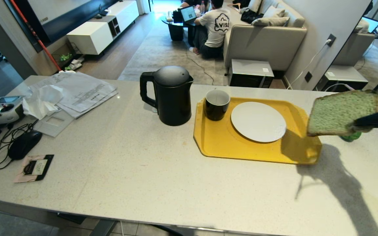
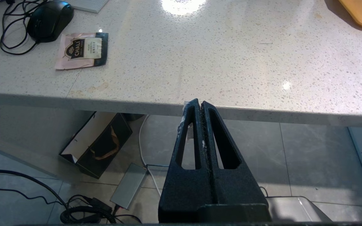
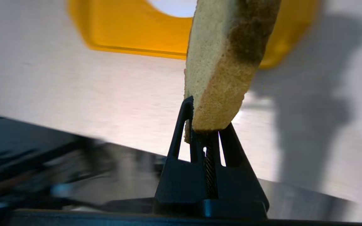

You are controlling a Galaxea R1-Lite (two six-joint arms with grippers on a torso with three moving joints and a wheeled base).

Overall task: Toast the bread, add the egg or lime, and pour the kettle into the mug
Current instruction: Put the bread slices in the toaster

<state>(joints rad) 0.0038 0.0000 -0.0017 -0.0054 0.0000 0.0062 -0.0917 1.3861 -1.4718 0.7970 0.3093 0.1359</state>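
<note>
Clamped by one corner in the right gripper (image 3: pixel 208 125), the bread (image 1: pixel 343 112) hangs in the air just right of the yellow tray (image 1: pixel 215 144) (plate (image 1: pixel 258 121) bare, kettle (image 1: pixel 171 95) and mug (image 1: pixel 217 104) untouched), the left gripper (image 2: pixel 201 105) parked, closed and empty, so most remains.

Home living room, sofa (image 1: pixel 264 39), TV cabinet (image 1: pixel 92 36), rug (image 1: pixel 162 55)

The pale green bread (image 1: pixel 341 113), brown-crusted, hangs in the air pinched by one edge in the right end effector (image 3: pixel 206 125). Beyond its tip, the matte black kettle (image 1: pixel 171 96) stands upright; the glossy black mug (image 1: pixel 217 104) sits nearer. Green lime (image 1: pixel 350 136) peeks beneath the bread
</note>
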